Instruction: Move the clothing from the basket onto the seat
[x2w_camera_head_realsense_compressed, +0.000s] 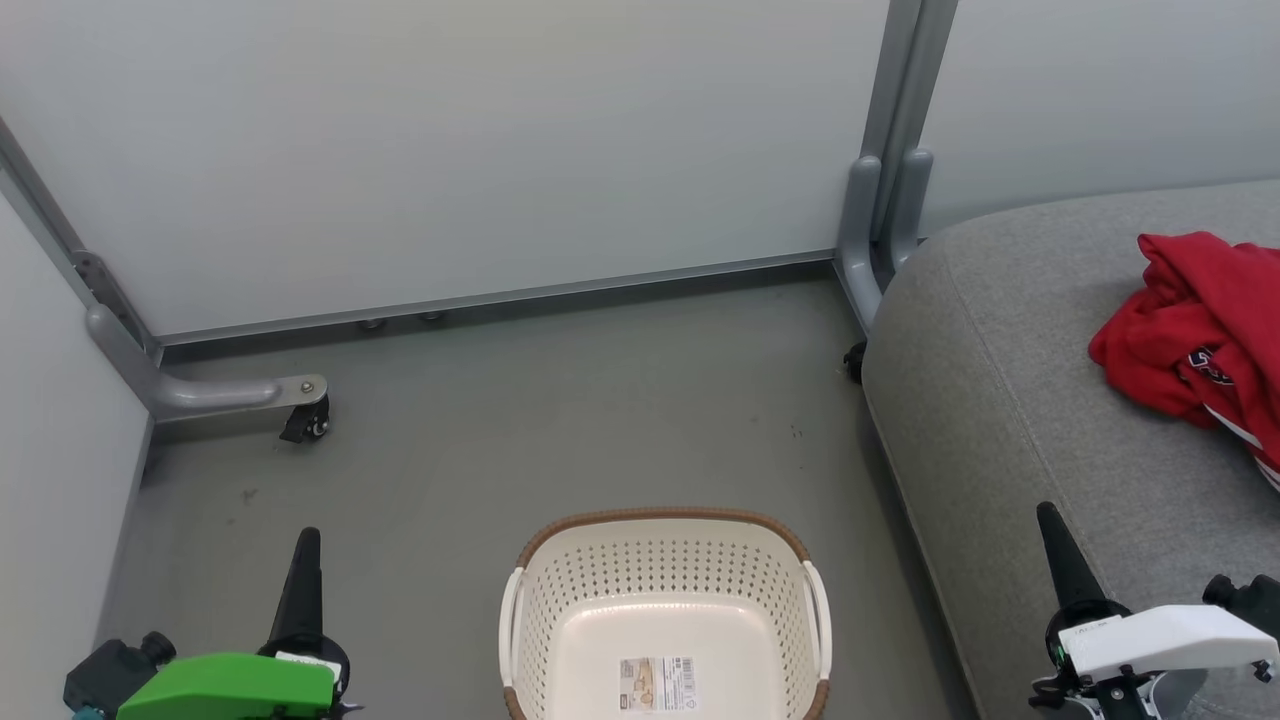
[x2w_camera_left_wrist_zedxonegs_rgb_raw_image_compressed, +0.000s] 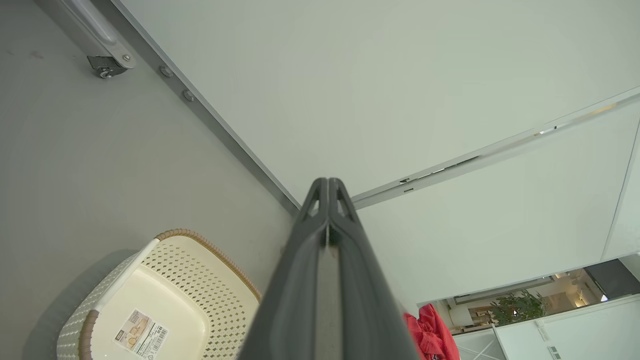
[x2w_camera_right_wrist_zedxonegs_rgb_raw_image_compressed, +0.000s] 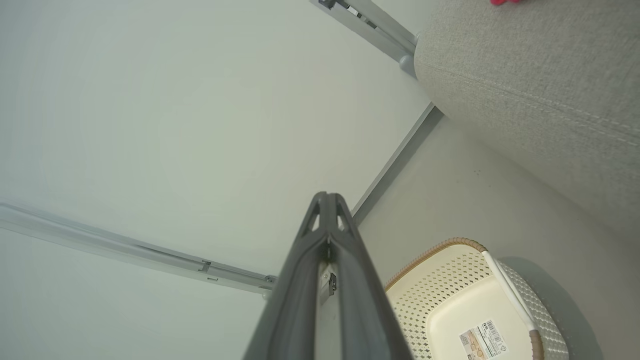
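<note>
The red clothing (x2w_camera_head_realsense_compressed: 1205, 340) lies bunched on the grey seat (x2w_camera_head_realsense_compressed: 1010, 420) at the right, a dark logo patch showing. The cream basket (x2w_camera_head_realsense_compressed: 665, 560) stands on the floor at bottom centre with only its label sticker inside. My left gripper (x2w_camera_head_realsense_compressed: 307, 540) is shut at the lower left, left of the basket, holding nothing. My right gripper (x2w_camera_head_realsense_compressed: 1048, 515) is shut at the lower right, over the seat's front edge. The left wrist view shows the basket (x2w_camera_left_wrist_zedxonegs_rgb_raw_image_compressed: 165, 280) and a bit of clothing (x2w_camera_left_wrist_zedxonegs_rgb_raw_image_compressed: 430, 330) beside my shut left gripper (x2w_camera_left_wrist_zedxonegs_rgb_raw_image_compressed: 328, 181). In the right wrist view, the basket (x2w_camera_right_wrist_zedxonegs_rgb_raw_image_compressed: 450, 280) and seat (x2w_camera_right_wrist_zedxonegs_rgb_raw_image_compressed: 540, 90) flank my shut right gripper (x2w_camera_right_wrist_zedxonegs_rgb_raw_image_compressed: 327, 195).
White partition panels (x2w_camera_head_realsense_compressed: 480, 150) with grey posts (x2w_camera_head_realsense_compressed: 885, 200) close off the back and left. A castor foot (x2w_camera_head_realsense_compressed: 305, 415) juts onto the grey floor (x2w_camera_head_realsense_compressed: 600, 400) at the left. Open floor lies between the basket and the panels.
</note>
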